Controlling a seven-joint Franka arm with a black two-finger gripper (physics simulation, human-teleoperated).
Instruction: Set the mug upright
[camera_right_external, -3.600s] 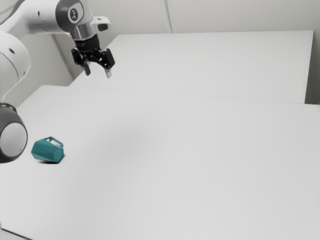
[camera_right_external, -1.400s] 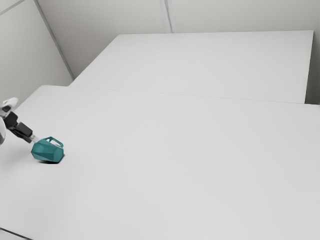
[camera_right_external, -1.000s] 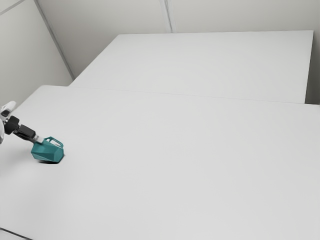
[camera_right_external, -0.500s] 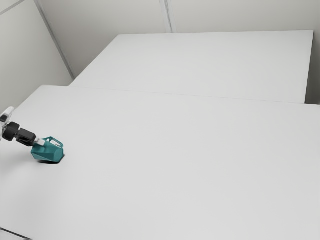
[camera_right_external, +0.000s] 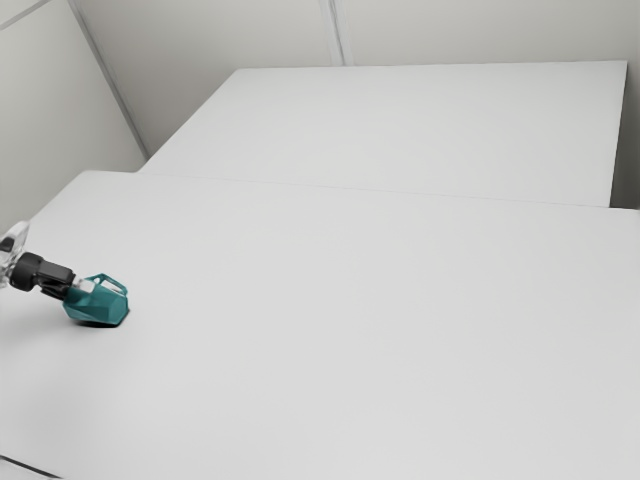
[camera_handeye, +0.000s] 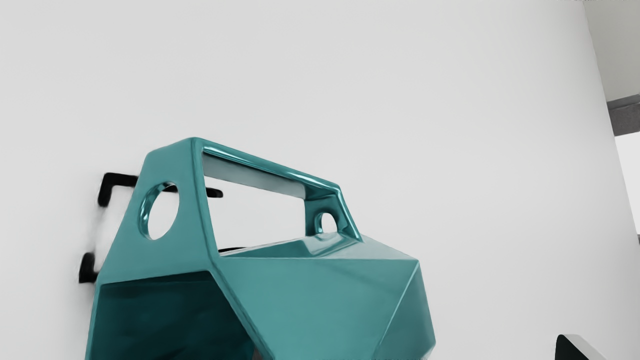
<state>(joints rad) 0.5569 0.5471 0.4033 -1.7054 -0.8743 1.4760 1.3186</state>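
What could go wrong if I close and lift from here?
Lopsided grip: one fingertip stands clear of the mug, so closing might shove or roll the mug before both fingers bear on it.

Snag: the handle sticks up close to the gripper, which could catch it while turning.

Tipping back: the mug lies on its side, so a weak hold may let it slip while being righted.

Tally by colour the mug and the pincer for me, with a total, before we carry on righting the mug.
Teal: 1, the faceted mug, lying on its side
Black: 1, the pincer, with pale fingertips
Total: 2
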